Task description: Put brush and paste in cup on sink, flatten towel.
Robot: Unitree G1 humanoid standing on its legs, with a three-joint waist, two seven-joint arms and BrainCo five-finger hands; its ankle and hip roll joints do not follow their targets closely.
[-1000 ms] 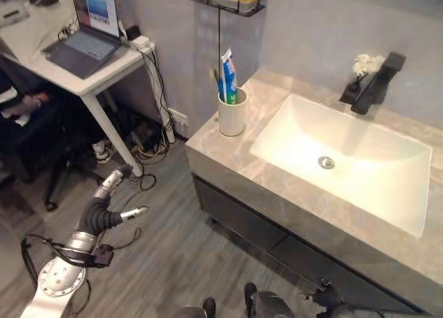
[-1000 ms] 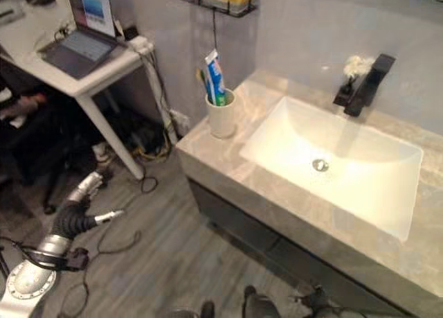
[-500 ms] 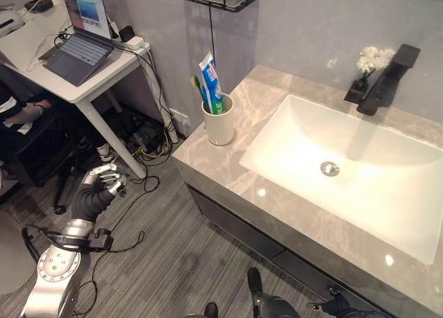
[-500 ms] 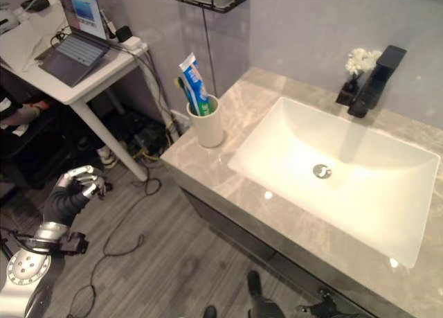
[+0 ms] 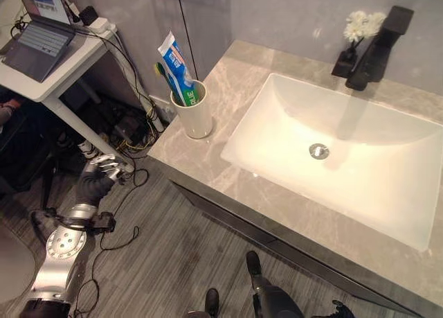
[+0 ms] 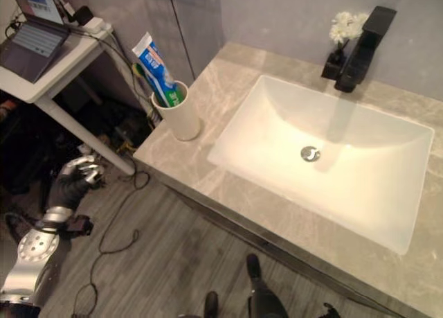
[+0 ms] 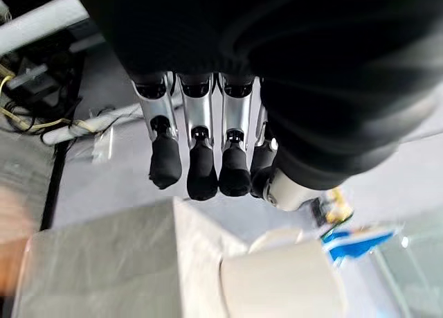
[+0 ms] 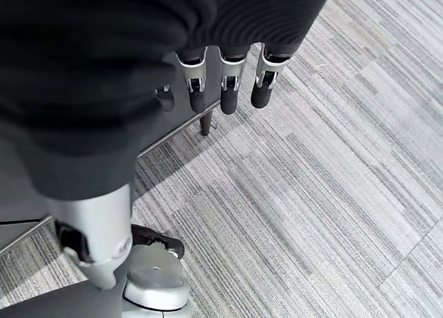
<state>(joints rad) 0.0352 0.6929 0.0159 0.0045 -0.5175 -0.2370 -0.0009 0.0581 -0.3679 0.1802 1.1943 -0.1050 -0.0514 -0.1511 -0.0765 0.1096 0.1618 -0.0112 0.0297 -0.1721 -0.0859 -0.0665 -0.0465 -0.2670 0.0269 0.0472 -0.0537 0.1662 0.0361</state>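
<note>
A white cup [image 5: 194,111] stood on the marble counter [image 5: 208,159] at the upper middle-left of the head views, just beside the left edge of the white sink [image 5: 332,152]. A toothpaste tube [image 5: 174,63], blue and white, stuck up out of the cup and leaned toward the upper left, and a green toothbrush [image 5: 165,75] stood in the cup beside it. A black tap [image 5: 377,44] rose at the far edge of the sink in the upper right, with a small bunch of white flowers [image 5: 360,23] just beside it.

The left hand [image 5: 100,176] hung low at the left side of the frame, over the grey floor [image 5: 173,262] and well apart from the cup. Its fingers [image 7: 201,172] were curled downward in a row and held nothing. In the left wrist view the cup and tube showed past those fingers.

The right hand [image 8: 221,82] showed in its own wrist view, above the striped floor, with its fingers [image 8: 228,96] spread open and empty.

A white desk [image 5: 55,68] with a laptop [image 5: 34,37] stood in the upper left corner. A towel could not be made out.
</note>
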